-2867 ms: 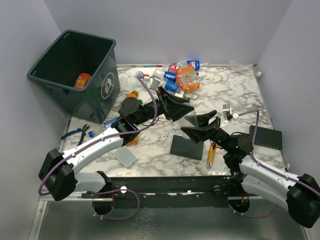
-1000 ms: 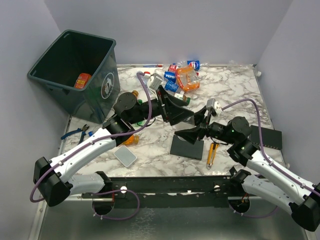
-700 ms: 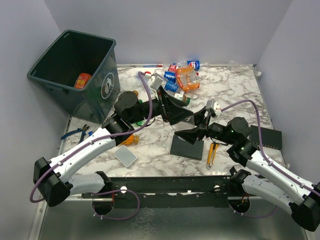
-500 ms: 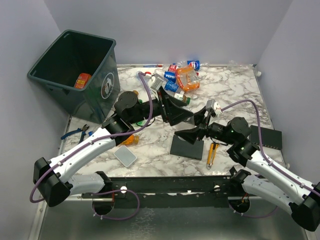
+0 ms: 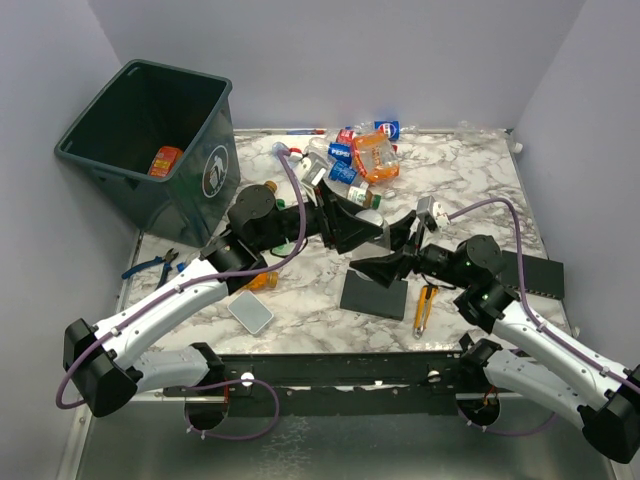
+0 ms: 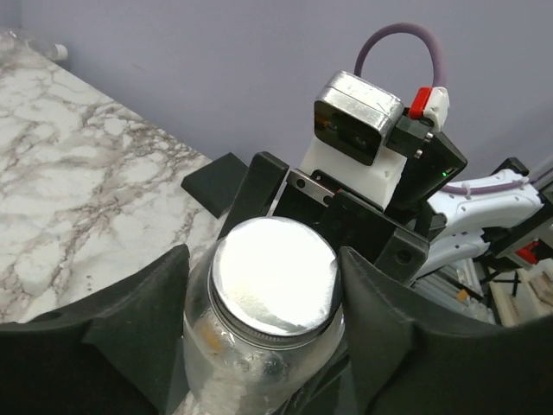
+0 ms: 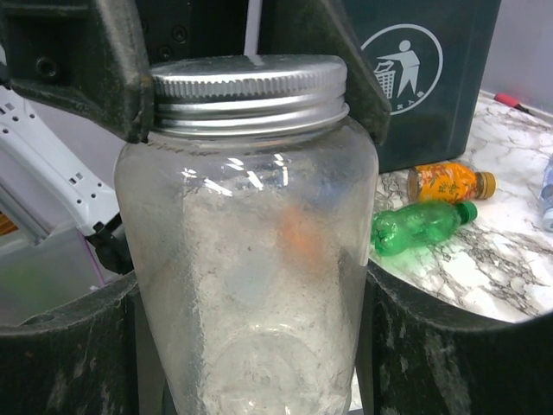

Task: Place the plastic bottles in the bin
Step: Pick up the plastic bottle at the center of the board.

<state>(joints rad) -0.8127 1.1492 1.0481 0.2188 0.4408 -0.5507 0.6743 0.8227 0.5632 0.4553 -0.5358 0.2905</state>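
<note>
A clear jar (image 7: 251, 259) with a silver screw lid (image 6: 275, 272) hangs above the table's middle, gripped from both ends. My left gripper (image 6: 263, 268) is shut on it just below the lid. My right gripper (image 7: 251, 294) is shut on its base end. From above, the left gripper (image 5: 352, 222) and right gripper (image 5: 392, 252) meet nose to nose. The dark bin (image 5: 190, 190) stands at the back left with an orange bottle (image 5: 165, 160) inside. Several plastic bottles (image 5: 352, 150) and an orange-tinted jug (image 5: 375, 155) lie heaped at the back.
A green bottle (image 7: 419, 226) and an orange bottle (image 7: 449, 183) lie on the marble beside the bin (image 7: 432, 86). A black square pad (image 5: 375, 295), a yellow utility knife (image 5: 424, 308), a grey slab (image 5: 250, 313), blue pliers (image 5: 150, 266) and a black box (image 5: 535, 275) lie near the front.
The right arm has swung in towards the left gripper and taken hold of the jar's base. Over the last second both arms have barely shifted.
</note>
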